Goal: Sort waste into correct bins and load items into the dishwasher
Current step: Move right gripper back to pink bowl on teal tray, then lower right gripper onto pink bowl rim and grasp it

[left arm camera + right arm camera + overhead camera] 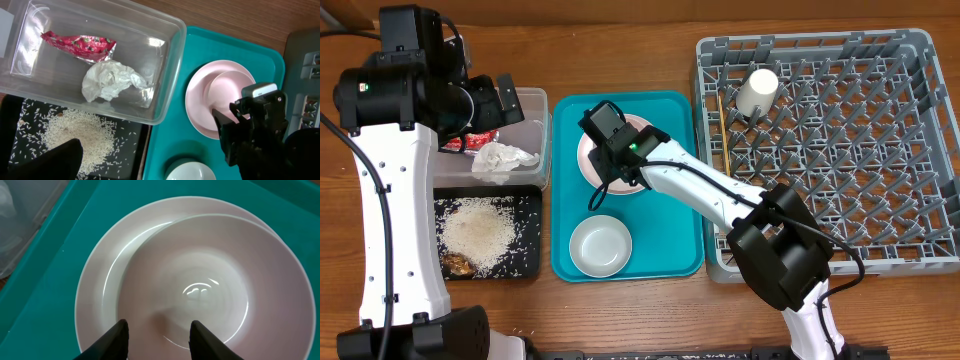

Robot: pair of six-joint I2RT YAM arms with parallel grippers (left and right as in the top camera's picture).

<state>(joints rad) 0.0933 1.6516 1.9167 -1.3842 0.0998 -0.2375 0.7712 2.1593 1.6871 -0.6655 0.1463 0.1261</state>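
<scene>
The pinkish bowl (pixel 215 280) sits inside the pale pink plate (pixel 100 290) on the teal tray (pixel 50 255). My right gripper (pixel 160 330) hovers over the bowl's near side, open, fingers apart with nothing between them. The clear tub (pixel 170 65) holds the red wrapper (pixel 80 44) and the crumpled napkin (pixel 112 80). Rice (pixel 475 228) and brown scraps (pixel 458 265) lie in the black tray (pixel 528 200). My left gripper (pixel 498 108) hangs open and empty above the tub; both of its fingers (pixel 55 160) show. The white cup (pixel 757 92) and chopsticks (pixel 725 130) stand in the grey rack (pixel 880 150).
A small grey-white bowl (pixel 600 245) rests on the teal tray's front half, close to the right arm's forearm. The right arm reaches diagonally from the front right, crossing the rack's near left corner. The tub and black tray sit directly left of the teal tray.
</scene>
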